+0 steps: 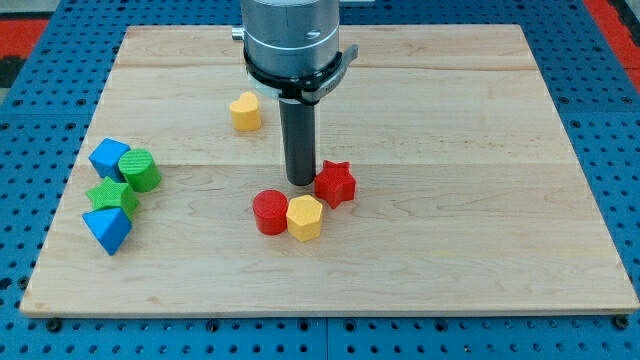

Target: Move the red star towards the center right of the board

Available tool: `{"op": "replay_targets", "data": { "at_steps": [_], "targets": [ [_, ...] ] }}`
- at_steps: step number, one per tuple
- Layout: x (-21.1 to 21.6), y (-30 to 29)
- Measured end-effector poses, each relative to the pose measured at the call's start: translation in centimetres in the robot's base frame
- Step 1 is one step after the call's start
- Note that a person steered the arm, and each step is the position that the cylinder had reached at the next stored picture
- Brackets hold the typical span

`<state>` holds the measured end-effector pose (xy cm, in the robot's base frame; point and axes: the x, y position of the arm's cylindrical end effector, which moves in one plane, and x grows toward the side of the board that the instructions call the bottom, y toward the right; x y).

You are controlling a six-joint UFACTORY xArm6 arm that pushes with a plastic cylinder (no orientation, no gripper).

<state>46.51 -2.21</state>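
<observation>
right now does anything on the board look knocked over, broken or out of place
Nothing stands out. All blocks sit flat and intact on the wooden board. My tip rests just left of the red star, above the red cylinder and yellow hexagon. The blue and green blocks cluster at the view's left.

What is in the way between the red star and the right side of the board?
Nothing visible. The red star has only bare wood to the view's right of it, out to the board edge. My tip sits right against the star's left side, so nothing stands between them. The red cylinder and yellow hexagon lie below-left, off that path.
</observation>
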Motion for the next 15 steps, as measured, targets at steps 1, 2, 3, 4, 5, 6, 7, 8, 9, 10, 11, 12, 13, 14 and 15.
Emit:
{"op": "replay_targets", "data": {
  "at_steps": [1, 2, 3, 4, 5, 6, 7, 8, 9, 10, 11, 12, 13, 14, 15],
  "targets": [
    [-1.0, 0.1],
    [-1.9, 0.9],
    [-2.2, -1.3],
    [0.2, 0.5],
    [0.5, 8.8],
    [0.9, 11.6],
    [1.1, 11.8],
    [1.1, 11.7],
    [1.2, 11.7],
    [1.2, 11.7],
    [4.9, 11.3],
    [8.3, 11.1],
    [12.0, 9.1],
    [10.1, 14.6],
    [4.8, 16.0]
  ]
}}
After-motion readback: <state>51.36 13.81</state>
